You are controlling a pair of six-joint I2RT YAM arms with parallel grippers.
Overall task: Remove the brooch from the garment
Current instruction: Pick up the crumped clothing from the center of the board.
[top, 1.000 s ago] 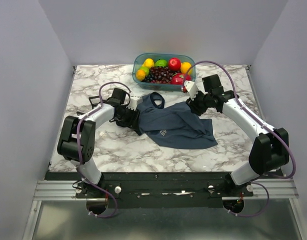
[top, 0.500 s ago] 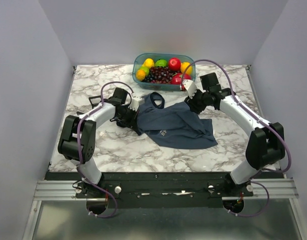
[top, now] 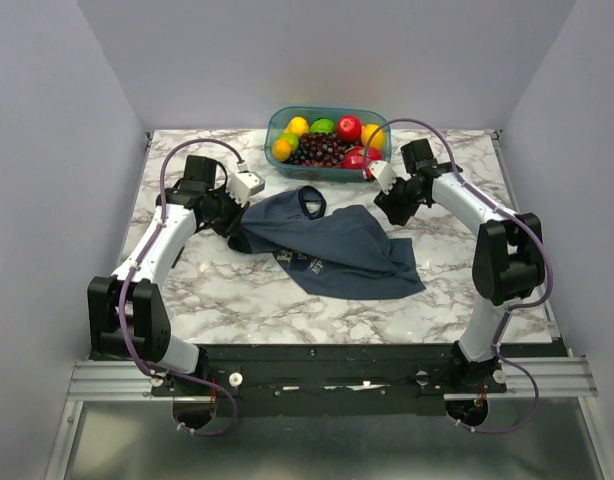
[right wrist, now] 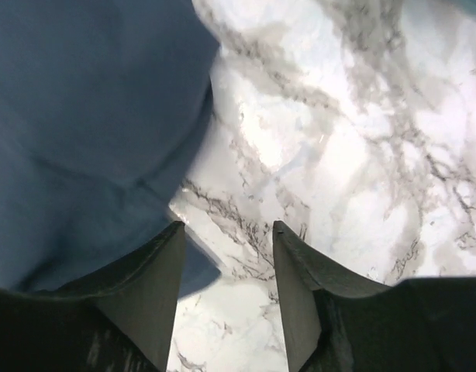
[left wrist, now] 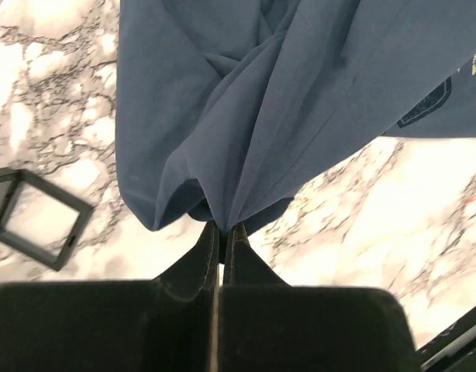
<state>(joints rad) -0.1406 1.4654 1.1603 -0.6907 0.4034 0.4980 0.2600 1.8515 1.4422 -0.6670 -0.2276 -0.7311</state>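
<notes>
Pinching garment, left hand; right hand parted.

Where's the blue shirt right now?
In the top view, the tank top lies on the marble table, just this side of the fruit tub, its left edge pinched in the left gripper.

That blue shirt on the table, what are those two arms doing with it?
The left gripper is shut on a bunched fold at the left edge of the garment. The right gripper is open and holds nothing, low over the marble table at the garment's right edge. The job is to remove a brooch, but it shows in no view. A tub of fruit sits behind.
</notes>
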